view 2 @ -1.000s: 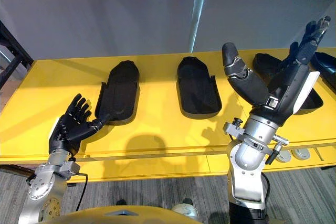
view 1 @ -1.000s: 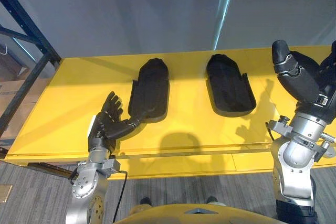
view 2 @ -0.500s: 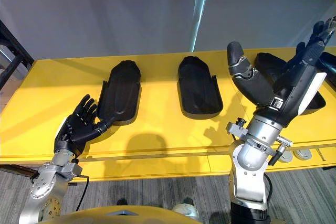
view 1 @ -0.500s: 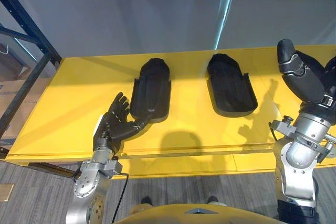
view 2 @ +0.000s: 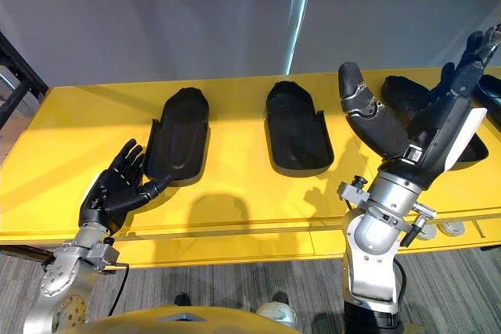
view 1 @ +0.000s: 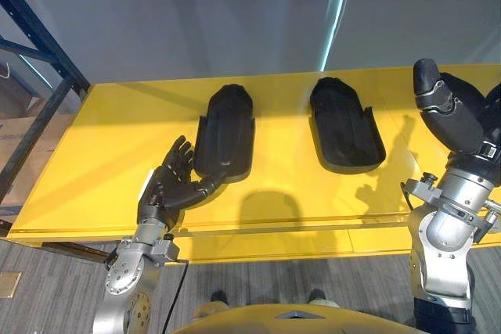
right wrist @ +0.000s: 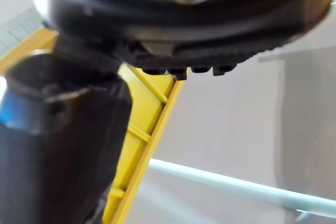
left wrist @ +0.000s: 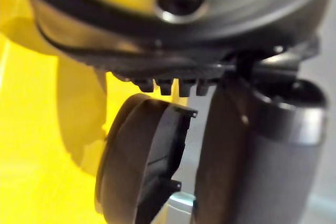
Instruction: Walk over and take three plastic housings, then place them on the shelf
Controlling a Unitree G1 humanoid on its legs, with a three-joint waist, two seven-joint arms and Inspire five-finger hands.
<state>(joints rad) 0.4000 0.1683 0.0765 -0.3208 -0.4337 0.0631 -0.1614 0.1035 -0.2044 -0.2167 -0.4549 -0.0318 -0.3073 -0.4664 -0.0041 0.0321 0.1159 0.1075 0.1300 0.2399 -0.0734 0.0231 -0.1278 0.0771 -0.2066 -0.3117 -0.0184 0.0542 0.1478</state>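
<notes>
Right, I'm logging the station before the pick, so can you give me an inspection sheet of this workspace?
Surface: glossy yellow table top.
Job's things: left black plastic housing and middle black plastic housing lie flat, apart; third black plastic housing partly behind the right hand.
Clutter: small silver discs at the front right edge.
Hands: left hand open, thumb by the left housing's near end; right hand open, raised, holding nothing.
Cables: thin black cable hanging from the left arm near the wrist.
Surroundings: grey wall; dark blue metal rack post on the left.
</notes>
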